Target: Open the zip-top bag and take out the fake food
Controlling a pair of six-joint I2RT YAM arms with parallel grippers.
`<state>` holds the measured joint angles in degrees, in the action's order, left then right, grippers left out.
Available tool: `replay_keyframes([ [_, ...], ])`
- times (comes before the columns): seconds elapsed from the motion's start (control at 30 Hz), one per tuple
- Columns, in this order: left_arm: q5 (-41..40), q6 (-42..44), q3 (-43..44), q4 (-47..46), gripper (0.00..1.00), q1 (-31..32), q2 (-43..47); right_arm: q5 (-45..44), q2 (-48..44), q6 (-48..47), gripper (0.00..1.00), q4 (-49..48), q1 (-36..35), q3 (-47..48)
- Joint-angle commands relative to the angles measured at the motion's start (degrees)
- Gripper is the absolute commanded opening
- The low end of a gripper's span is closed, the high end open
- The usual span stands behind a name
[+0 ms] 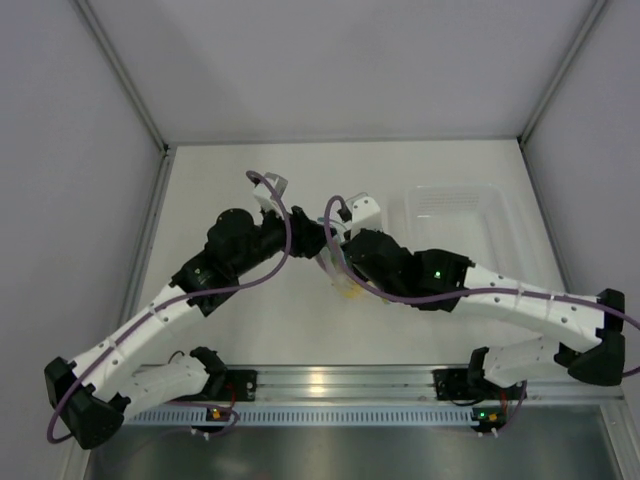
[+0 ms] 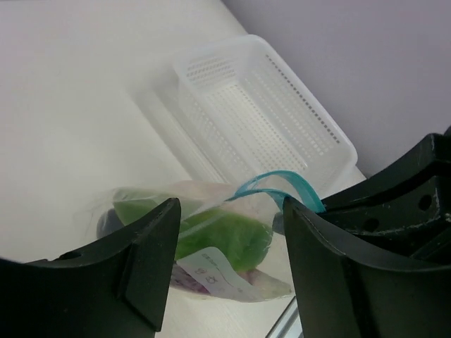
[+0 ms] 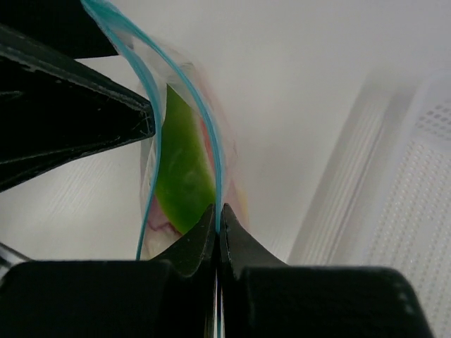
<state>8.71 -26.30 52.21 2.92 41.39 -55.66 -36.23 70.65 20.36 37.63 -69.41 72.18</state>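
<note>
Left end effector (image 2: 231, 215) spread, right end effector (image 3: 218, 211) clamped.

The white surface (image 1: 225, 185) carries a clear perforated tub (image 1: 455, 215) toward its far right corner, upright with its open side up. Near the middle sits the zip-top bag (image 1: 342, 278), low over the surface; whether its bottom rests there cannot be told.

You get bright, even, diffuse light and only faint shadows. Glare flares off the metal rail (image 1: 320, 380) at bottom centre (overhead view); the zip-top bag (image 3: 184, 176) blurs near the right wrist lens.
</note>
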Motion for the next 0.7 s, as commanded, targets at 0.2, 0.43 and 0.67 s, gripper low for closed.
replay_keyframes([
  [0.2, -12.8, -15.4, -3.6, 3.3, 0.80, 0.1, 4.3, -7.2, 5.6, 9.1, 0.00, -7.2, 3.5, 2.0],
  [0.43, -12.8, -21.3, -6.8, 3.1, 0.85, 0.2, 5.4, 0.4, 4.4, 13.1, 0.00, -14.3, 7.9, -2.4],
  [0.67, -19.2, -22.9, -7.7, 3.1, 0.85, 5.2, 3.6, -0.1, 8.0, 16.7, 0.00, -15.0, 10.5, -1.1],
])
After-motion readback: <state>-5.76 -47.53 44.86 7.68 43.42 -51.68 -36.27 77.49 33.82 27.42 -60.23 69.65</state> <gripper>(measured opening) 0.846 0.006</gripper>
